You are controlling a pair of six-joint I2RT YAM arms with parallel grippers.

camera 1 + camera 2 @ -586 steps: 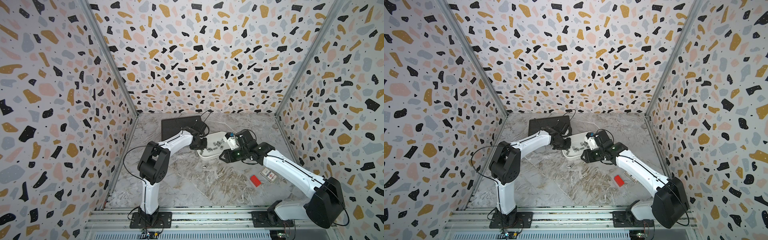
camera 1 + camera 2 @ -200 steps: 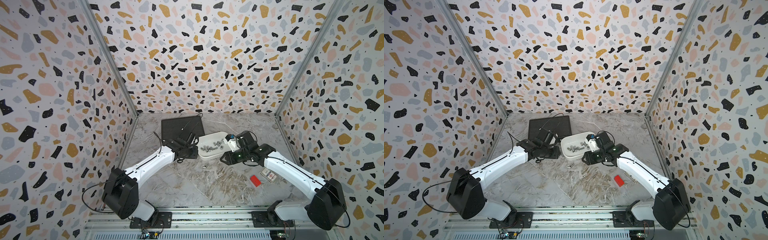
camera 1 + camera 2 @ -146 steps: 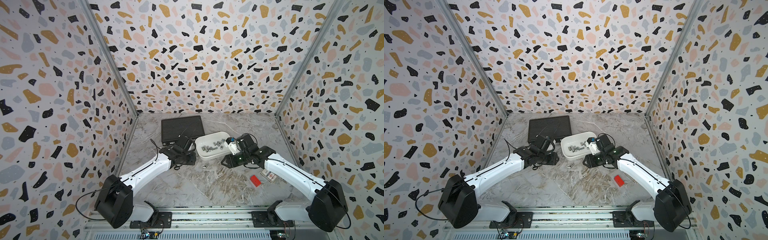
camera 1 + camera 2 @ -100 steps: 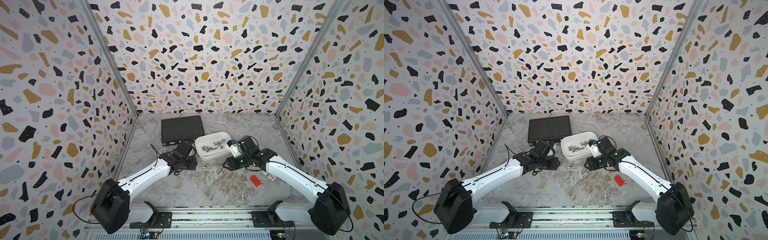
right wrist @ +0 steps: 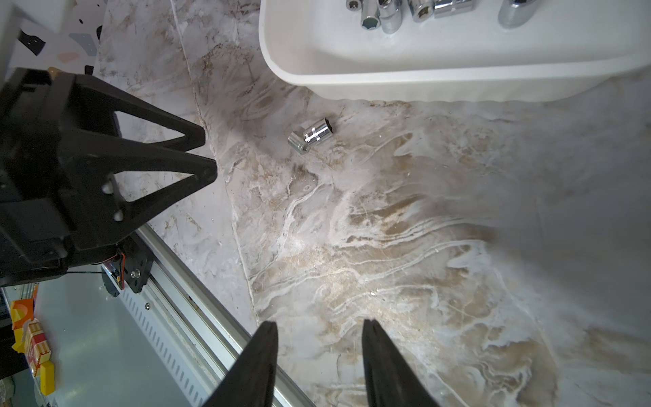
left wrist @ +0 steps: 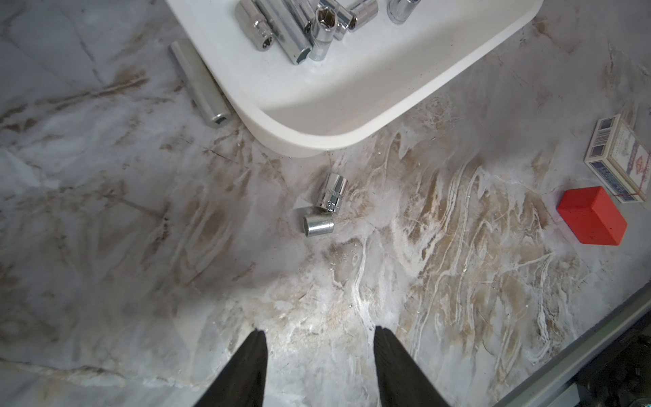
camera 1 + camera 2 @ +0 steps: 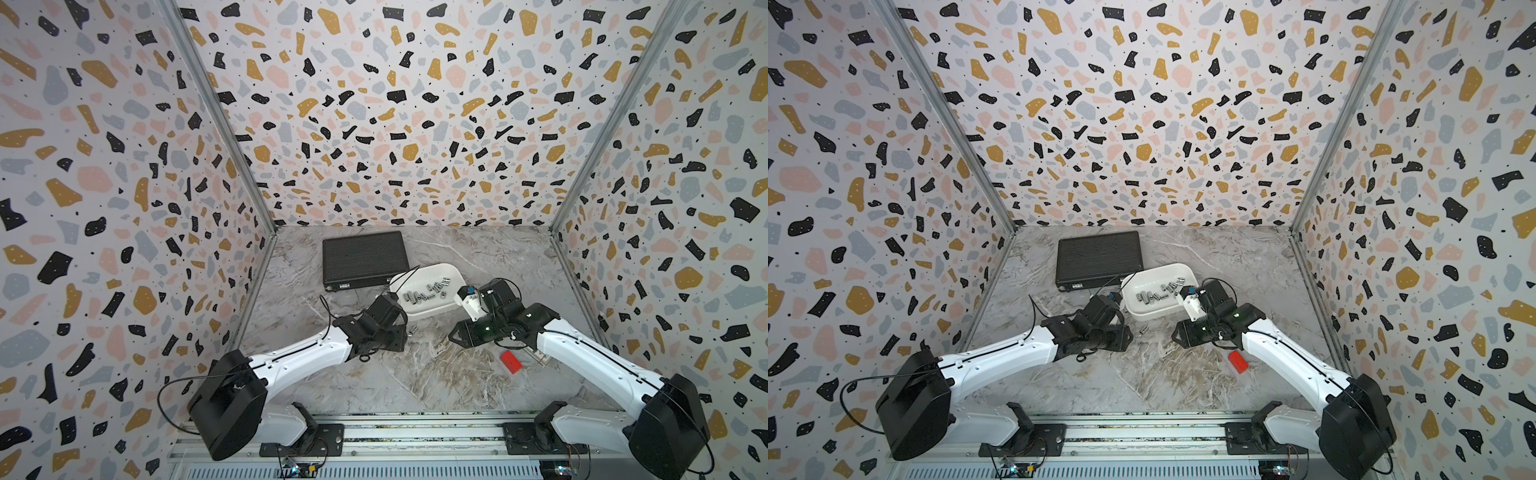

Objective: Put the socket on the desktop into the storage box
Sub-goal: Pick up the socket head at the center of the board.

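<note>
Left gripper (image 6: pixel 318 331) sits low over the desktop (image 6: pixel 141 246), jaws parted and empty. Straight ahead of its tips, rightward and slightly farther in the scene, two short sockets (image 6: pixel 331 193) lie touching at an angle. The closer one lies finger to finger; the other points toward the storage box (image 6: pixel 306 141), just beyond them. Right gripper (image 5: pixel 319 322) faces them from the right, jaws also apart and empty, but farther off, so the left looks the nearer hand. A long socket (image 6: pixel 200 84) lies just beside the box's wall; other sockets (image 6: pixel 292 31) are inside. Seconds ago the left arm stood upright, gripper at the box's far-left edge. It has swung down and nearward, and the right gripper has drawn back from the box.
</note>
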